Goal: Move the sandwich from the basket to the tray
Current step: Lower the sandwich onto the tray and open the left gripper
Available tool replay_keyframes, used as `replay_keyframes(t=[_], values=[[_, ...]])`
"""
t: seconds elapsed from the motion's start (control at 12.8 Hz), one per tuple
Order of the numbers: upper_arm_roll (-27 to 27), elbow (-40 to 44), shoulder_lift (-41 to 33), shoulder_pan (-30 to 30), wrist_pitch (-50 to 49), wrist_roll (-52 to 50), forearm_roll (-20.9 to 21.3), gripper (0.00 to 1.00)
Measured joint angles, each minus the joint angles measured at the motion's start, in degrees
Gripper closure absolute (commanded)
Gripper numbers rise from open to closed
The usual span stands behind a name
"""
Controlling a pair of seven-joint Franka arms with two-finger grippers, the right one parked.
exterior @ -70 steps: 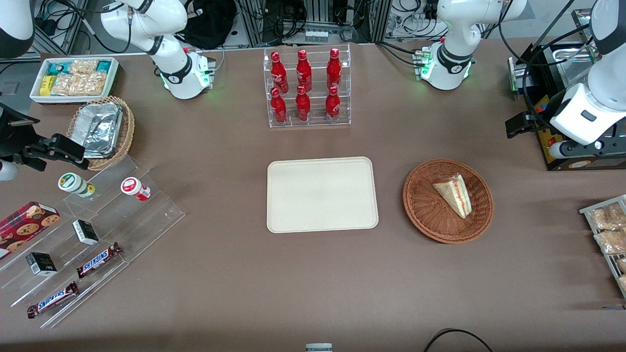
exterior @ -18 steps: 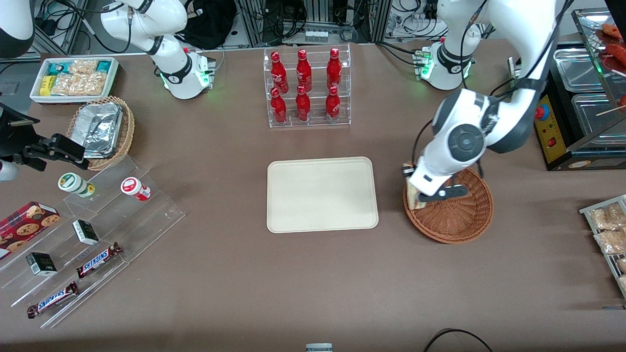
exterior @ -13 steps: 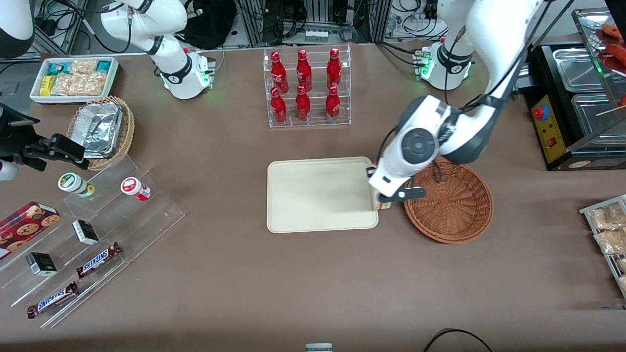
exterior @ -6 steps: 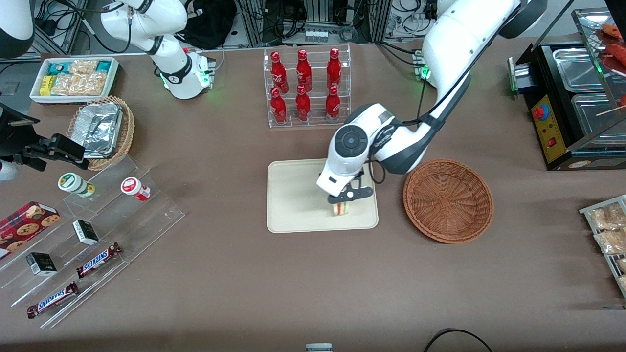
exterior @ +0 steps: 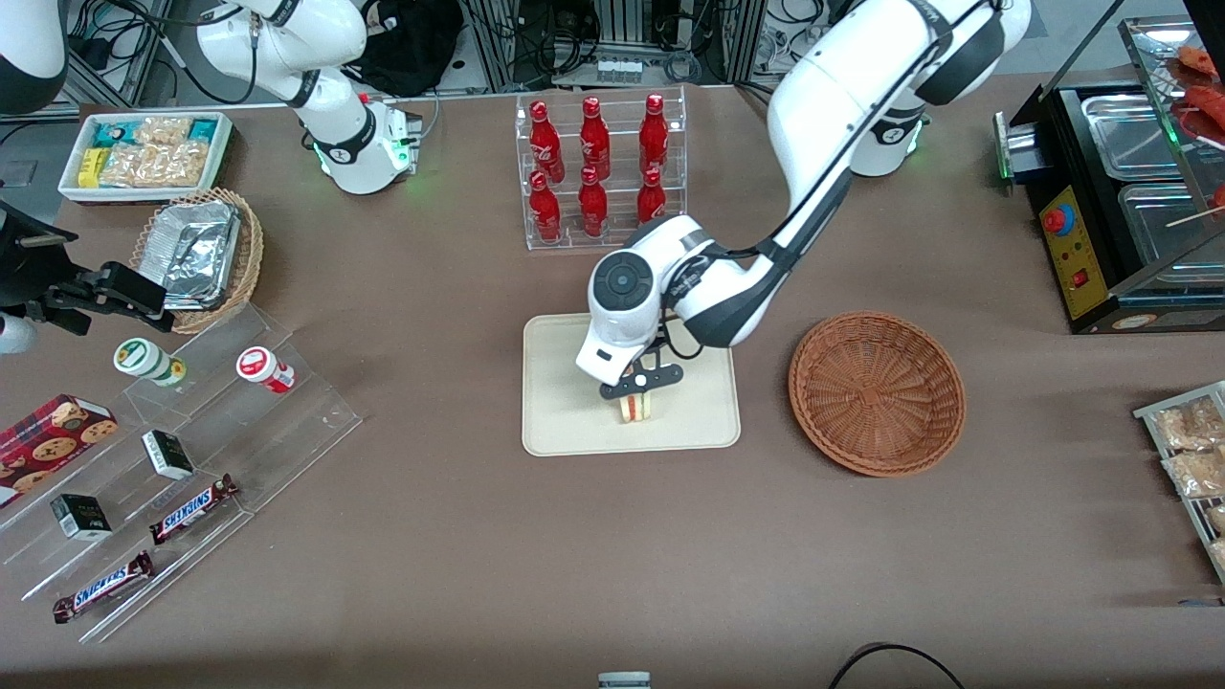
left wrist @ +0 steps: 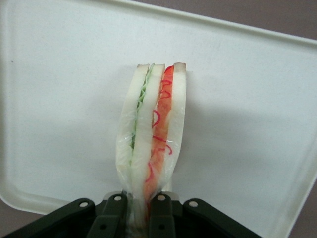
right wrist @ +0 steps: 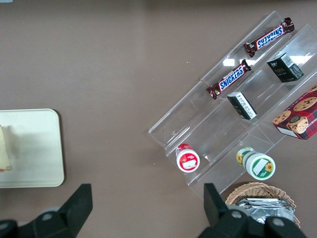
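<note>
Because the sandwich (left wrist: 151, 144) is soft white bread in a thin clear wrap, it looks light, squashy and a little slippery, and it already bows where it is pinched. In the wrist view the claw (left wrist: 141, 210) is closed down narrowly on one end of the wedge, one finger on each bread face, so the layers of green and red filling run straight out from the grip. That face-to-face hold seems the right one: squeezing across the filled edge would likely push the layers apart, and a harder pinch would likely dent the bread.

In the front view, nearest the camera and a little below the middle of the frame, the sandwich (exterior: 635, 408) hangs on edge under the claw (exterior: 639, 383), over the nearer half of the tray (exterior: 565, 421). Whether it touches the tray floor I cannot tell. Held by one end only, it will probably tip onto a flat side once let go, so a low release looks wise.

To the right of centre, beside the tray on the counter (exterior: 612, 555), sits the basket (exterior: 876, 392), now without the sandwich. Higher in the frame stands a rack of red bottles (exterior: 598, 172).
</note>
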Motion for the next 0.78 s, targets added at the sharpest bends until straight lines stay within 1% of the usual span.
replay_keyframes(t=[0.16, 0.23, 0.31, 0.39, 0.78], values=[[0.73, 1.38, 1.37, -0.90, 0.00, -0.50, 0.00, 0.98], [0.76, 1.94, 1.90, -0.97, -0.02, -0.53, 0.00, 0.94], [0.76, 2.31, 2.25, -1.05, -0.04, -0.54, 0.00, 0.71], [0.76, 2.56, 2.43, -1.14, -0.07, -0.56, 0.00, 0.01], [0.76, 4.28, 1.46, -1.17, -1.03, -0.60, 0.06, 0.00]])
